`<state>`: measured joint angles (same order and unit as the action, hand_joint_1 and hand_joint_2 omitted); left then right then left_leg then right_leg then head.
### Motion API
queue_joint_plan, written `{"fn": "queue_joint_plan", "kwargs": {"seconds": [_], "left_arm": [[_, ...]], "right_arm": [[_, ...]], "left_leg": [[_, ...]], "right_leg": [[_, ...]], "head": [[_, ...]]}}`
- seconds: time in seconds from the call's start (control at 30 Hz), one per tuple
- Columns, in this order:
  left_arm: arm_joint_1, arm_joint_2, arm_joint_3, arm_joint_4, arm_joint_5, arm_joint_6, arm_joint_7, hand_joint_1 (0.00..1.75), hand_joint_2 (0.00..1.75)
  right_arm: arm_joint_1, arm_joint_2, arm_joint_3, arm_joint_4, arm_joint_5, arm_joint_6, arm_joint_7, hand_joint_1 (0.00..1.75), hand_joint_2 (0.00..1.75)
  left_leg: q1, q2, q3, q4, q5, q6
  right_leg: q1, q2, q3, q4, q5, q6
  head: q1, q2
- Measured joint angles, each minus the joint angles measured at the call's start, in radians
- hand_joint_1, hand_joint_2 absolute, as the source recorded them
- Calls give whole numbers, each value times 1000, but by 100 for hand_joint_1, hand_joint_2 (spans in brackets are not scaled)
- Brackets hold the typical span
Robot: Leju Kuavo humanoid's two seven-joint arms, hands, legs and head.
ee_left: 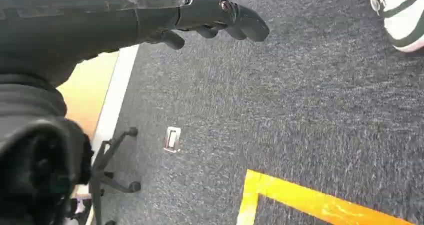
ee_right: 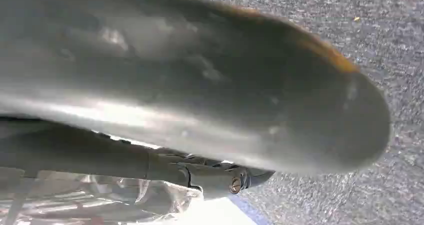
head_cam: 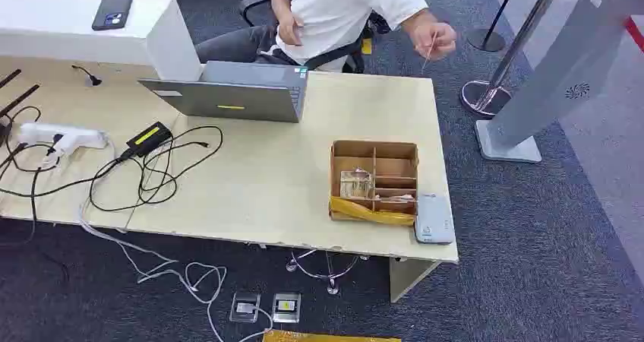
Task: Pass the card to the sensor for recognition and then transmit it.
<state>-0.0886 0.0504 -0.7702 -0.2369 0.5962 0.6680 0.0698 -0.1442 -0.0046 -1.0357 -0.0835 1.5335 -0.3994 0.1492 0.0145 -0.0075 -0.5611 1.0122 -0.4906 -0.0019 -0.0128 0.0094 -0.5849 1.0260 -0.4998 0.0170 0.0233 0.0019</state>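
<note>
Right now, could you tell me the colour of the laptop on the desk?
Grey laptop, best seen in the head view.

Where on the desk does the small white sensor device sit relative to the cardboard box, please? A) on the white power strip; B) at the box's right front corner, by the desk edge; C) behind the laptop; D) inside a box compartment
B: in the head view the white sensor lies flat on the desk, touching or nearly touching the right front corner of the cardboard box, near the desk's edge.
</note>
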Motion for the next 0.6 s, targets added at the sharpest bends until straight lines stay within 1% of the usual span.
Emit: {"fn": "queue_joint_plan", "kwargs": {"seconds": [0.03,0.07,0.13,0.23,0.33,0.43,0.47,0.5,0.53,0.57,0.6], "left_arm": [[0,-1,0,0,2,-1,-5,0,0],[0,-1,0,0,2,-1,-10,0,0],[0,-2,-1,0,4,-2,-18,0,0],[0,-4,-2,0,4,-4,-23,0,0],[0,-4,-16,0,3,-9,-37,0,0],[0,-4,-20,0,8,-13,-49,0,0],[-1,-4,-23,0,11,-14,-51,0,0],[-1,-4,-26,0,12,-16,-53,0,0],[-1,-4,-28,0,15,-17,-56,0,0],[-2,-4,-32,0,19,-18,-58,0,0],[-2,-3,-37,0,23,-18,-61,0,0]], "right_arm": [[0,-4,-2,0,-16,-11,-2,0,0],[-2,-11,-8,0,-27,-27,-3,0,175],[-9,-35,-20,-3,-32,-64,0,0,175],[-38,-91,-27,-12,-17,-90,12,0,175],[-89,-171,-27,-26,17,-126,20,0,175],[-171,-282,-22,-52,21,-122,34,0,175],[-192,-309,-13,-62,16,-99,47,0,175],[-206,-334,2,-87,-12,-34,74,0,175],[-204,-355,26,-129,-78,63,127,0,175],[-180,-377,63,-190,-185,165,212,0,175],[-137,-414,126,-281,-347,250,324,0,175]], "left_leg": [[0,0,0,0,0,0],[0,0,0,0,0,0],[0,0,0,0,0,0],[-2,1,0,0,0,0],[-4,1,0,0,1,1],[-6,1,0,0,2,3],[-6,1,0,0,2,4],[-6,1,1,1,3,4],[-7,-1,2,1,2,5],[-7,-5,2,1,2,6],[-9,-13,2,1,2,8]], "right_leg": [[0,0,0,0,0,0],[0,0,0,0,0,0],[0,0,0,0,0,0],[-2,0,0,0,1,1],[-4,0,0,0,2,2],[-6,1,0,0,3,4],[-6,1,0,-1,3,4],[-6,0,0,-2,3,5],[-6,-2,1,-2,3,5],[-7,-6,2,-3,2,7],[-10,-13,6,-3,-1,10]], "head": [[0,0],[0,0],[0,0],[0,0],[0,0],[0,0],[1,0],[0,0],[0,0],[0,0],[0,0]]}}
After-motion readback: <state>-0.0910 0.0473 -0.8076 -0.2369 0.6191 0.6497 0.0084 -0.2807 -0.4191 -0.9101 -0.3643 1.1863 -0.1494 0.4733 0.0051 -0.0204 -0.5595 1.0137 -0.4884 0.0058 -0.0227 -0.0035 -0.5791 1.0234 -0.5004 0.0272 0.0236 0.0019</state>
